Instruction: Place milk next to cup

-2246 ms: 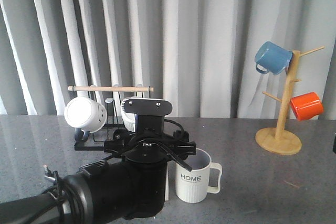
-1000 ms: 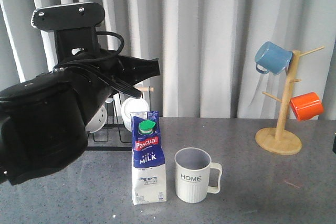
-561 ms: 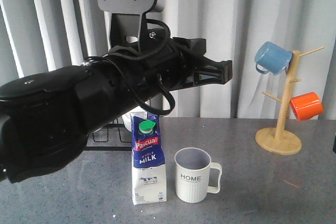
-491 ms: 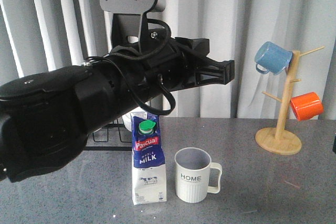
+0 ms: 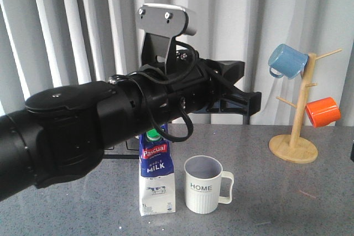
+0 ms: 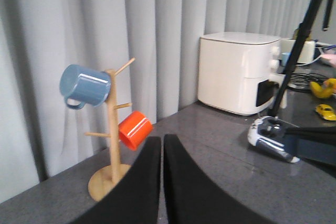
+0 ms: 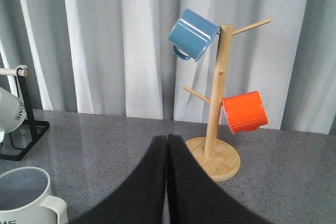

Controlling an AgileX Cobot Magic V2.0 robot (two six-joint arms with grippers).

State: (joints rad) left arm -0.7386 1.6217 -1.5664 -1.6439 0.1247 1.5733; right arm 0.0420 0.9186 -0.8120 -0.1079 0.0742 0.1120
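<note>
A: How do the jaws stand?

B: The left gripper (image 6: 162,182) is clenched, its two black fingers pressed together on nothing, raised well above the table. The right gripper (image 7: 167,182) is likewise closed and empty, with only a thin seam between its fingers.

A: And the task's things?

B: The milk (image 5: 156,176) stands upright on the table, free of both grippers. Its red label reads "Pascual", with "MILK" below in white on blue, a small cow picture lower down, and a green cap on top. The cup (image 5: 204,184) sits just beside it at its 3 o'clock, apart by a narrow gap, with "HOME" in black on its smooth wall and its handle turned away from the carton.

A: What else?

B: At 2 o'clock from the cup, well apart, a wooden mug tree (image 5: 299,116) carries a blue mug (image 5: 287,61) and an orange mug (image 5: 322,111). The table (image 5: 276,203) is dark grey speckled stone, glossy. Pale grey curtains (image 5: 221,20) hang behind. The left wrist view shows a white appliance (image 6: 239,72) on the counter.
</note>
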